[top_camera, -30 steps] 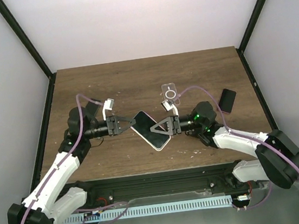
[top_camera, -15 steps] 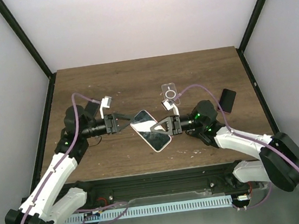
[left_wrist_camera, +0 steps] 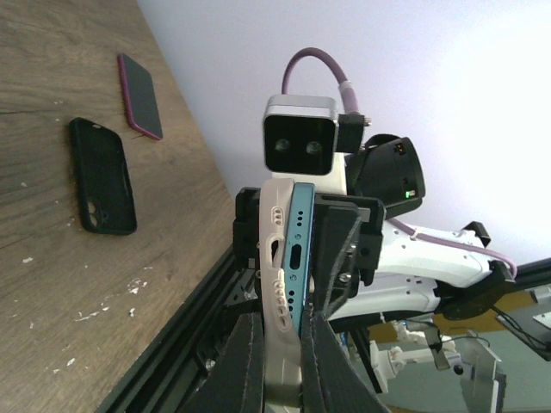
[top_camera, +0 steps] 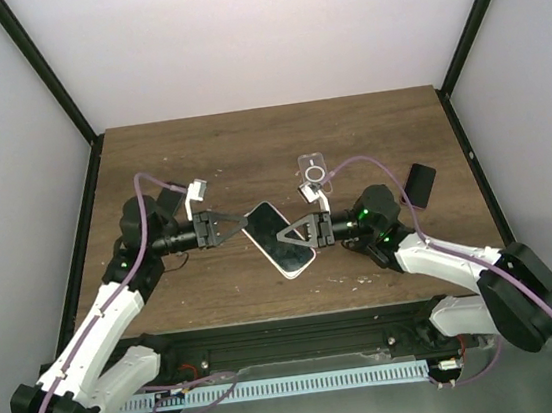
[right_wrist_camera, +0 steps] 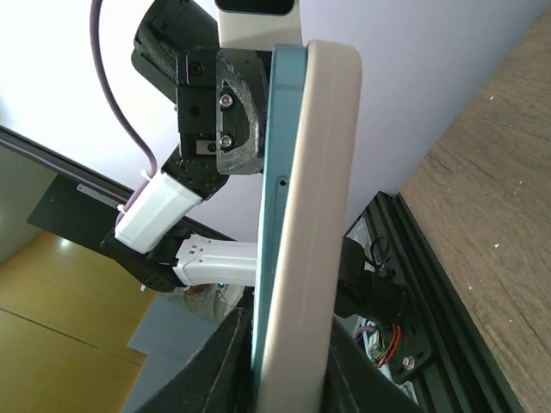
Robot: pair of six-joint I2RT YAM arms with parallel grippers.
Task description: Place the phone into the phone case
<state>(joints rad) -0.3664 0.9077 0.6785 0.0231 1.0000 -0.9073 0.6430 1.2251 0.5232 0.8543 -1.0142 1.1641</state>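
The phone [top_camera: 280, 238], blue-edged with a dark screen, hangs in the air above the middle of the table, lying in a pale phone case [left_wrist_camera: 276, 258]. My left gripper [top_camera: 240, 226] is shut on its left end and my right gripper [top_camera: 296, 236] on its right end. In the left wrist view the fingers [left_wrist_camera: 245, 361] press only the case, not the phone's blue edge [left_wrist_camera: 301, 249]. The right wrist view shows the blue edge [right_wrist_camera: 277, 172] standing beside the case's cream rim [right_wrist_camera: 323, 172], not sunk inside it.
A clear case with a ring [top_camera: 312, 171] lies on the wooden table [top_camera: 199, 155] behind the grippers, and a black slab [top_camera: 419, 185] at the right. The left wrist view shows a dark case [left_wrist_camera: 103, 176] and a pink-edged phone [left_wrist_camera: 139, 84] on the wood.
My left gripper let go of the phone's end and has shut on it again. The right gripper has tightened its hold. The phone has barely moved.
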